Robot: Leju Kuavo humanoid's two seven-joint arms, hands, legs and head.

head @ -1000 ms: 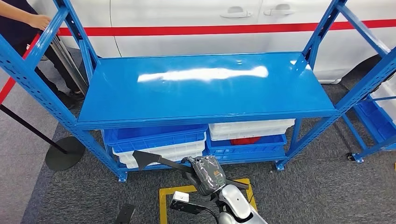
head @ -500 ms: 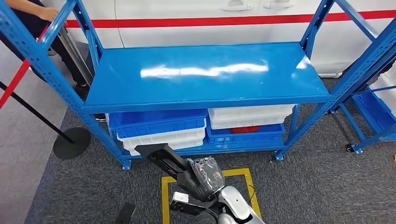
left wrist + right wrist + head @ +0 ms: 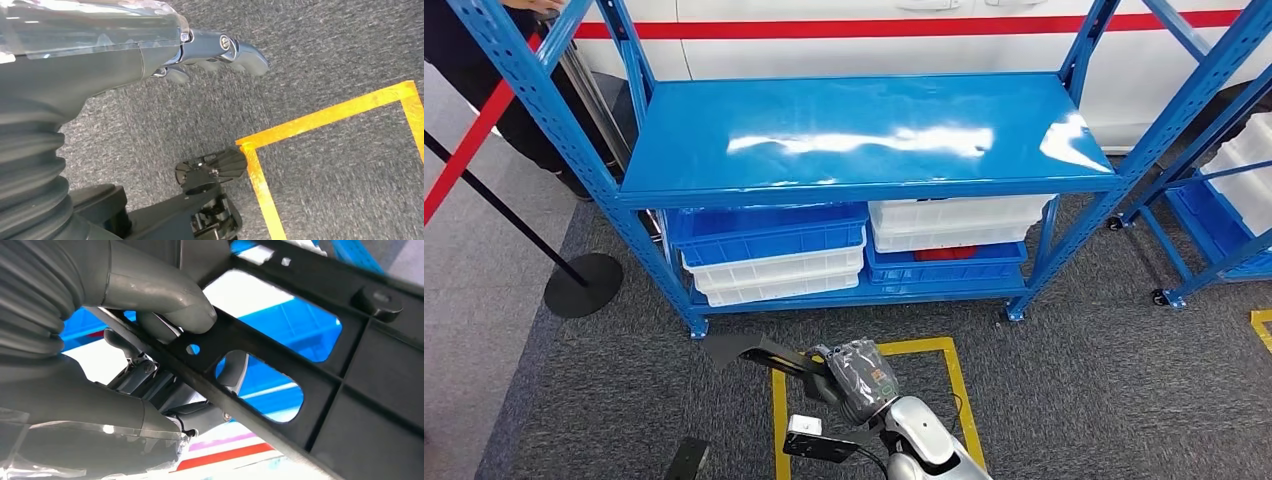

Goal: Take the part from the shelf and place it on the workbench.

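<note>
Black part [image 3: 742, 352] gripped in the right hand [image 3: 856, 378], high over the carpet before the blue shelf [image 3: 864, 140].
The right wrist view shows the thumb [image 3: 165, 295] clamped on its webbed frame; the left hand [image 3: 150, 55] hangs empty, fingers loosely extended.

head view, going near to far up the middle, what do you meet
right hand holding the black part → yellow floor tape → stacked bins on the bottom shelf → blue shelf top → white car with a red stripe
</note>
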